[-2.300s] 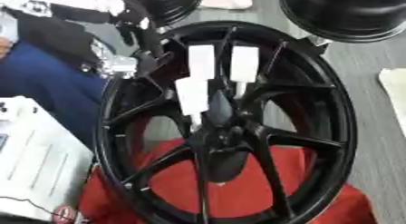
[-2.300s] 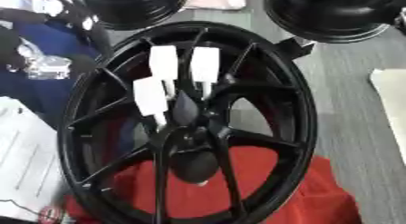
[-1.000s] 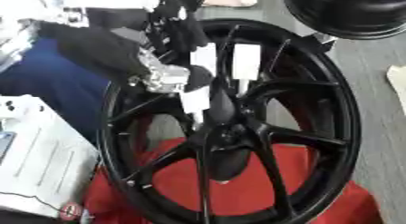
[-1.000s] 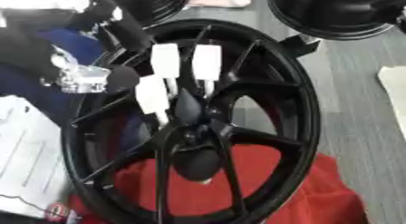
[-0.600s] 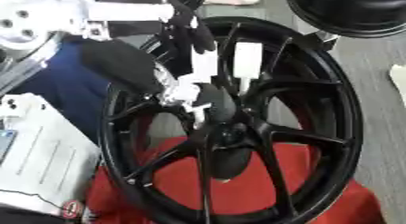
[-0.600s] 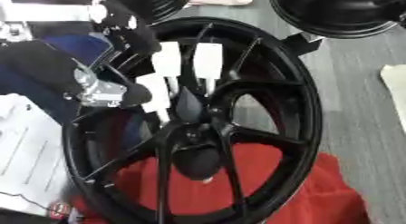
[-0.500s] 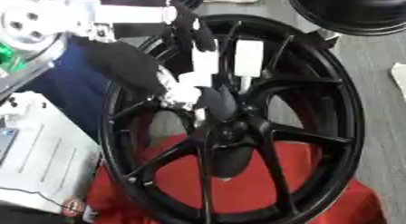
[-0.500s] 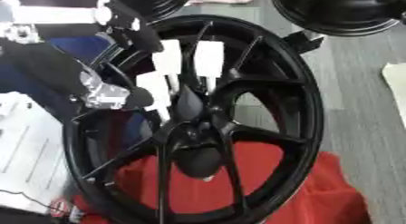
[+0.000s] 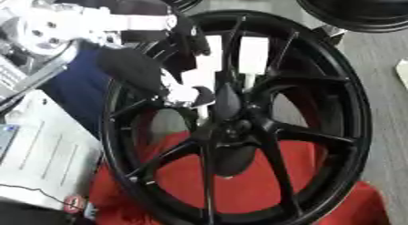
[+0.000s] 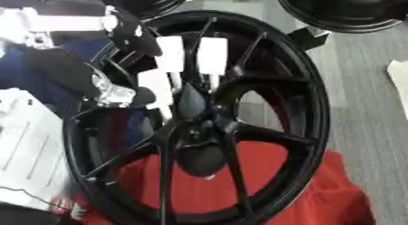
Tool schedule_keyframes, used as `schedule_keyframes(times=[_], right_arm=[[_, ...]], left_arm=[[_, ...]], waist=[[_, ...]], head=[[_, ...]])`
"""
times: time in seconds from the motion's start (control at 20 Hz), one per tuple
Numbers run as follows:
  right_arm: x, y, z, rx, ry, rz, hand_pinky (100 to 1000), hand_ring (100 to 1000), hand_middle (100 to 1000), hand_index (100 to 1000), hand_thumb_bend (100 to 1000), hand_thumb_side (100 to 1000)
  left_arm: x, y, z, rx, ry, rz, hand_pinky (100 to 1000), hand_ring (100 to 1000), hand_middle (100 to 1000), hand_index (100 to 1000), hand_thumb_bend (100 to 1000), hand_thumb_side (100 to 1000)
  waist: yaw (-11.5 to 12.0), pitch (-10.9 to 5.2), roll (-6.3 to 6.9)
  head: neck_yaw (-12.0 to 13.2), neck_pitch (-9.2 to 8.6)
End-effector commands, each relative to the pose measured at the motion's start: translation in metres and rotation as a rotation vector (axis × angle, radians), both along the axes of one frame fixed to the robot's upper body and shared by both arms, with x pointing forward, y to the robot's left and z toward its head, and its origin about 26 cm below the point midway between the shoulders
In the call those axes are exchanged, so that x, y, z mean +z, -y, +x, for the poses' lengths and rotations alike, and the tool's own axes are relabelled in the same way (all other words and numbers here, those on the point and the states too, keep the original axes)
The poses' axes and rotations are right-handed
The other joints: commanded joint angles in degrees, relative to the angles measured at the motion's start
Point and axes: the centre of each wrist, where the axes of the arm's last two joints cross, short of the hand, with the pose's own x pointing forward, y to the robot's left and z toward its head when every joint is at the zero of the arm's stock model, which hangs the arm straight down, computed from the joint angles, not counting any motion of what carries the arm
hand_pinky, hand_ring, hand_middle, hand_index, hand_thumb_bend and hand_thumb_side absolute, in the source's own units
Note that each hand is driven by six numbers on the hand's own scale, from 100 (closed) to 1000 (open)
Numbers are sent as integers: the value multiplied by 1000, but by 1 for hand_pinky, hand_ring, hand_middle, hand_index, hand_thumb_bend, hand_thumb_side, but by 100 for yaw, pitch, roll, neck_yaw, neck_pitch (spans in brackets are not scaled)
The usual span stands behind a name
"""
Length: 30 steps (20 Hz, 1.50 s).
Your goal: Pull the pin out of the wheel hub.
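Three white pins stand in the black wheel hub (image 9: 239, 128), clustered just above its dark centre: a lower-left pin (image 10: 156, 87), an upper-middle pin (image 10: 170, 53) and an upper-right pin (image 9: 253, 55), each a flat white tab with a thin stem running down toward the centre boss. The wheel fills most of both views, its spokes fanning out from the centre, and it lies over a red cloth (image 9: 239, 183) that shows through the lower openings. The left robot hand (image 9: 171, 80) reaches in from the upper left, black with silver parts, its fingers bent at the lower-left pin; whether they have closed on that pin cannot be told, since the fingertips blur into the dark spokes. The right robot hand is out of sight. A blue fabric (image 9: 76, 92) lies just beside the wheel's left rim, and a white sheet (image 9: 44, 160) sits at lower left. Another black wheel (image 9: 359, 7) rests at the upper right on a grey floor (image 9: 386, 60).
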Motion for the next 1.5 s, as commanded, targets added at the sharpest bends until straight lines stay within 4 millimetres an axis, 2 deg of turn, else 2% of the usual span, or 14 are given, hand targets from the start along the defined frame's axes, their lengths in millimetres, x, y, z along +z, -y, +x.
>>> schedule_keyframes(times=[0.05, 0.6, 1.1, 1.5], right_arm=[[11, 0, -3, 6, 37, -5, 802, 648, 625, 715, 100, 606], [11, -2, -4, 13, 43, 2, 803, 648, 626, 715, 100, 608], [12, -3, -4, 21, 43, 7, 804, 649, 626, 716, 100, 611], [11, -3, -3, 23, 34, 11, 805, 649, 627, 716, 100, 615]], left_arm=[[5, -5, 2, 122, -136, 49, 821, 817, 776, 848, 395, 556], [-8, -12, 21, 180, -155, 45, 831, 834, 798, 864, 402, 564], [-10, -6, 31, 183, -157, 46, 833, 836, 803, 871, 442, 563], [-5, 7, 31, 144, -126, 37, 784, 777, 731, 813, 413, 531]], waist=[[-6, -76, -28], [-63, 27, -90], [-96, 84, -92], [-99, 111, -64]], head=[[45, -47], [137, -170], [56, -408], [64, -537]])
